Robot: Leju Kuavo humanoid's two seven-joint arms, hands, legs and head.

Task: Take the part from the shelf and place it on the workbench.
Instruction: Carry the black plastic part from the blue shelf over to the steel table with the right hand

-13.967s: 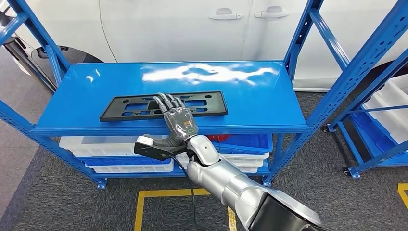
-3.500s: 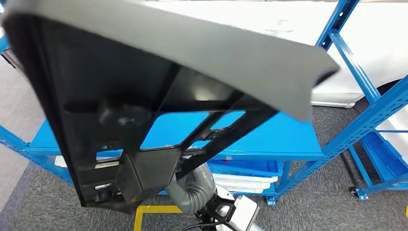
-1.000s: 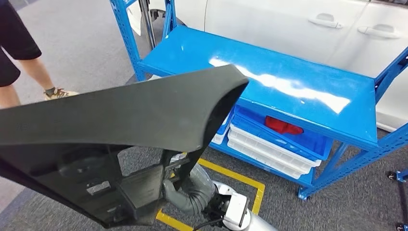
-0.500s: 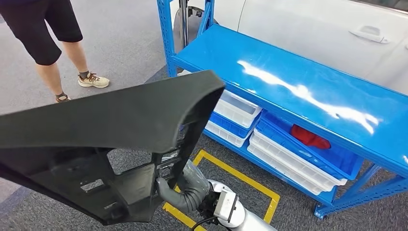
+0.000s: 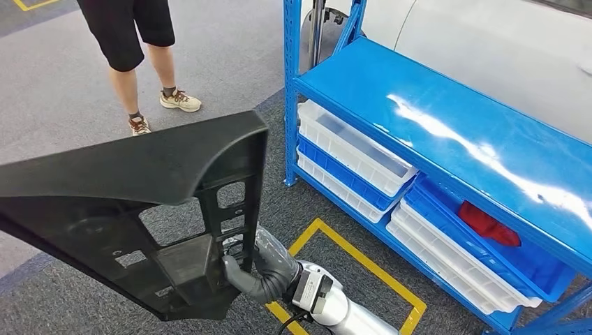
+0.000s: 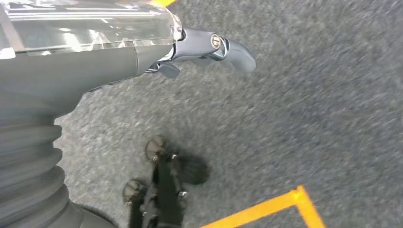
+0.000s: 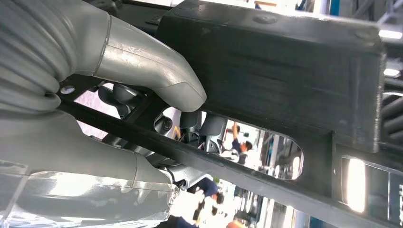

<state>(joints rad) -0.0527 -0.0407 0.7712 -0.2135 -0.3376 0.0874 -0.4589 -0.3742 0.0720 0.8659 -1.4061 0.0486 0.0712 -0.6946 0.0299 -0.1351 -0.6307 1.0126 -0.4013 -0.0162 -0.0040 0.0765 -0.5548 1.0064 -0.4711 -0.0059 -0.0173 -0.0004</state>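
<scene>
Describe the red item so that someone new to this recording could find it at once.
Start at the blue shelf beside the white car. Under its top deck sit white and blue bins; the red item lies in the blue bin furthest from the person. It is the only red thing among them.

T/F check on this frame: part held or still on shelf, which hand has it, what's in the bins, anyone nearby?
1. The right robot hand holds the black part. True.
2. The part lies on the shelf top. False: it is off the shelf, held up close to the head camera.
3. The left robot hand grips a bin. False: it holds nothing and hangs over grey carpet.
4. A red thing lies in a blue bin under the shelf top. True.
5. A person stands on the floor beyond the part. True.
6. All bins under the shelf top are blue. False: white bins are there too.
</scene>
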